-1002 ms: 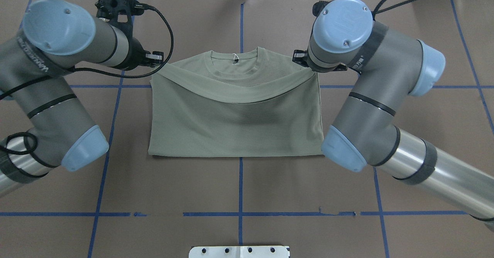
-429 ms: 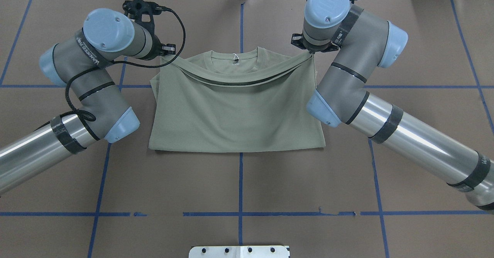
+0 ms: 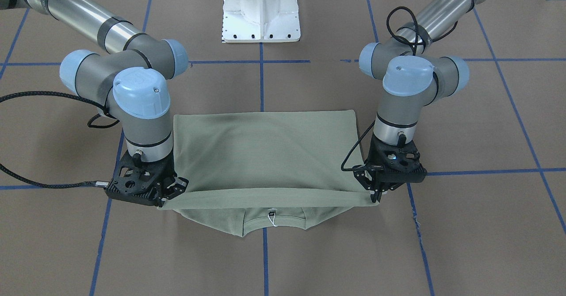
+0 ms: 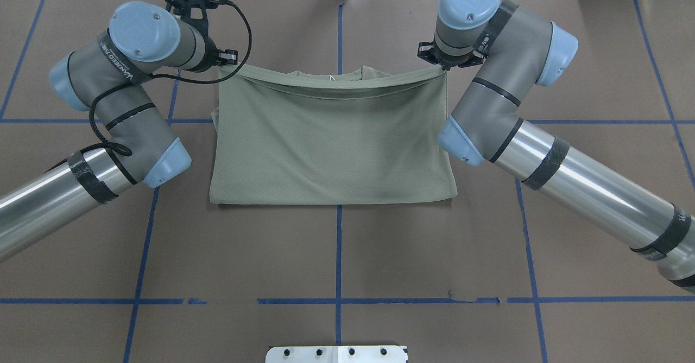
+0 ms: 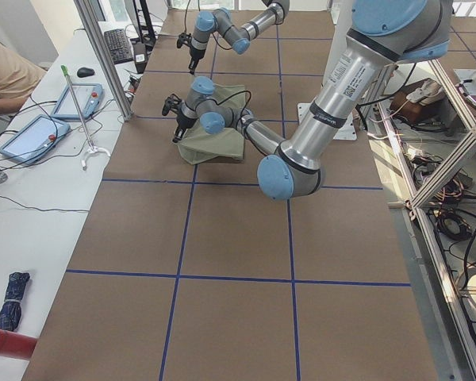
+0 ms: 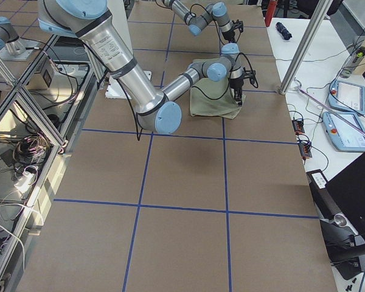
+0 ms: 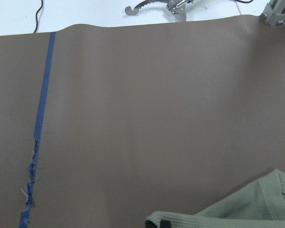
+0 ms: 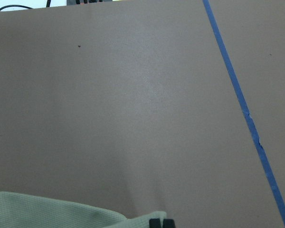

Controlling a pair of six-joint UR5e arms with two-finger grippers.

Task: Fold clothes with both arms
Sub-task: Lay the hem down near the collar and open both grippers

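Shirt lies on the bench, its folded-over hem stretched crosswise between left hand and right hand, each clamped on a corner, collar showing just beyond.

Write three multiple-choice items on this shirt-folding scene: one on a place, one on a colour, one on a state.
1. On the shirt, where does the neckline lie?
A. At the end away from the robot's base
B. At the end nearest the base
C. Under the right arm's elbow

2. What colour are the tape lines on the table?
A. Yellow
B. Blue
C. Red

3. How do the left gripper and right gripper stand?
A. Both open above the shirt
B. Only the left holds it
C. Both shut on the shirt's folded-over edge

Key:
1 A: in the front-facing view the neckline is at the bottom and the white base at the top.
2 B: every view shows a blue grid.
3 C: the edge stretches straight between the two grippers.
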